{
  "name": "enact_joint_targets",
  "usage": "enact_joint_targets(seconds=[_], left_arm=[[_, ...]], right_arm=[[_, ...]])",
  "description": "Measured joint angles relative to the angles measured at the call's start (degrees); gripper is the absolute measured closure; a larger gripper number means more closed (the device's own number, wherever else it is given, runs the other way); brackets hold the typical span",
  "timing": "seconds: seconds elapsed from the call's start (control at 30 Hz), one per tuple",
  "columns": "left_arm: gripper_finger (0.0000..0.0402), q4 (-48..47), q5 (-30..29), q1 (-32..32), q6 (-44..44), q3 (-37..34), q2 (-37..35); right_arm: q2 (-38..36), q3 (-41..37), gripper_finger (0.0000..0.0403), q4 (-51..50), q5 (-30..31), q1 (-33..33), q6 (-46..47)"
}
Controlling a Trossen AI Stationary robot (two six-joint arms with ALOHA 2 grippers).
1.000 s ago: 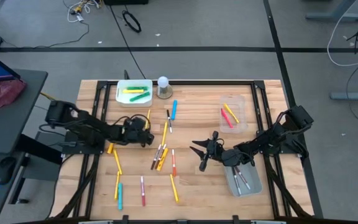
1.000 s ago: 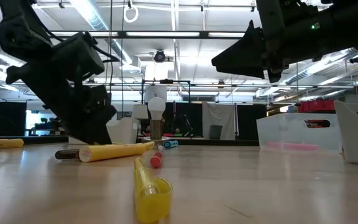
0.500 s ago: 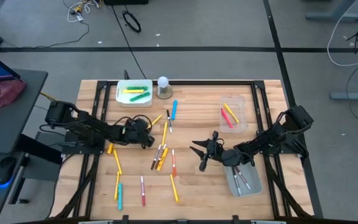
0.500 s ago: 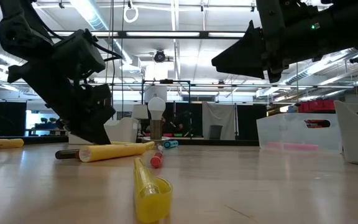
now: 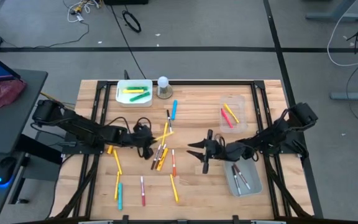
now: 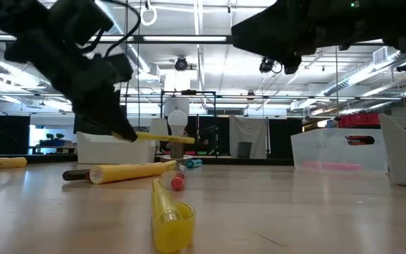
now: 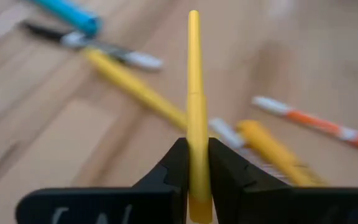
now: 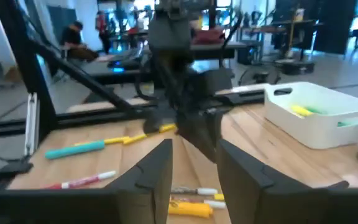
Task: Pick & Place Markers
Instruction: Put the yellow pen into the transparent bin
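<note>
Left gripper (image 5: 149, 137) at centre-left of the high view, above the slatted wooden bench (image 5: 197, 186), jaws pinching a thin yellow marker (image 5: 161, 135) near its end. In the left wrist view, same yellow marker (image 7: 194, 112) clamped between the two dark fingers (image 7: 174, 171), shaft running straight out ahead of them. In the low view, marker (image 6: 154, 137) held level and clear of the bench, at left of centre.

Right gripper (image 5: 202, 150) hovering just right of centre in the high view, jaws spread, nothing between them; fingers (image 8: 157, 168) likewise parted in the right wrist view.

Loose markers scattered over the middle and lower left of the bench in the high view: a blue one (image 5: 174, 109) toward the top centre, a cluster of yellow and white sticks (image 5: 160, 155) just below the left gripper, a red-orange one (image 5: 173, 163) beside that cluster, a teal one (image 5: 120, 195) at lower left.

White rectangular bin (image 5: 133, 92) at upper left of the bench, green and yellow markers inside. Clear plastic tray (image 5: 233, 114) at upper right, red and yellow markers inside. Grey tray (image 5: 243, 180) at lower right, two markers inside. White bulb-shaped object (image 5: 163, 86) just right of the white bin.
</note>
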Motion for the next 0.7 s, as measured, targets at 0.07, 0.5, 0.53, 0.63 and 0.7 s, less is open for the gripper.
enact_joint_targets(seconds=[0.07,0.5,0.53,0.63,0.7], left_arm=[[0.0357,-0.1,2.5,-0.6,1.4,1.9,0.3],[0.0355,0.2,6.0,-2.3,6.2,6.9,1.2],[0.0355,0.3,6.0,-2.6,6.6,6.9,1.2],[0.0355,0.9,6.2,-3.0,8.0,6.9,1.2],[0.0354,1.6,6.3,-3.4,8.6,6.9,1.2]], right_arm=[[-0.3,1.3,0.0269,-4.7,-3.1,-1.4,0.0],[1.4,10.3,0.0180,-33.8,-8.1,-8.5,-2.6],[1.4,10.2,0.0180,-34.0,-8.6,-8.8,-3.1],[1.4,10.2,0.0187,-33.5,-13.9,-10.0,-4.3],[1.4,10.2,0.0196,-33.1,-16.7,-10.5,-4.8]])
